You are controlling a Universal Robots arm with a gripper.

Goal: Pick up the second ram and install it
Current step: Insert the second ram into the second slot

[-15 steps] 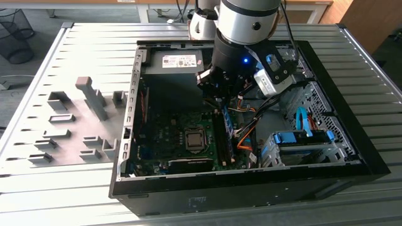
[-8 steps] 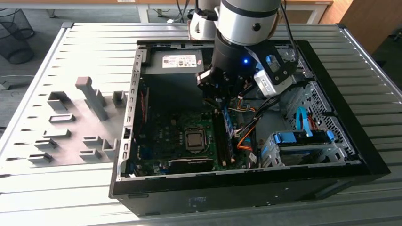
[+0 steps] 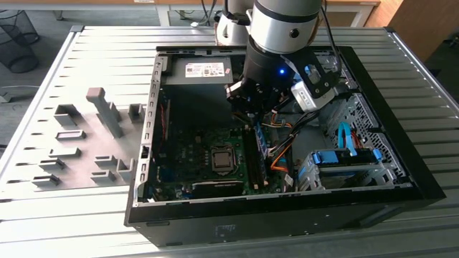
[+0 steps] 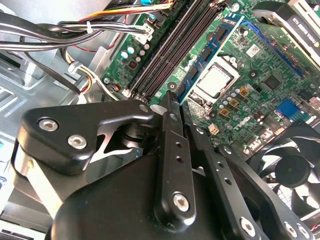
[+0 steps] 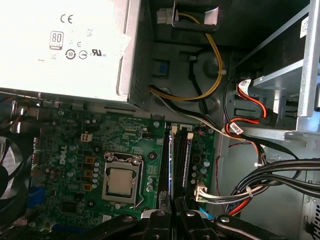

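Gripper (image 3: pixel 248 114) is down inside the open PC case (image 3: pixel 143 177), low over the memory slots next to the CPU socket (image 3: pixel 222 159). The arm stands upright above it.

The second ram (image 4: pixel 207 52) is held on edge above the slots just beside the CPU socket (image 4: pixel 214 80). It's a blue-green board with dark chips facing the socket. In the first wrist view it reads as a thin blue line (image 5: pixel 173 165) between the dark slots, on the side of the CPU socket (image 5: pixel 120 181) away from the fan.

Gripper tip (image 4: pixel 176 100) sits right at the power supply end of that stick, and in the first wrist view (image 5: pixel 172 216) it is in line with the stick's edge. Clamped on it.

Other bits, all relative to the CPU socket:
- Power supply (image 5: pixel 60 45) lies beyond it, at the board's edge.
- Cable bundle (image 5: pixel 270 175) is past the memory slots on the far side.
- Case fan (image 4: pixel 290 170) is on the opposite side from the slots.
- Grey holder blocks (image 3: pixel 107 110) are well away — outside the case on the slatted table (image 3: pixel 72 215).
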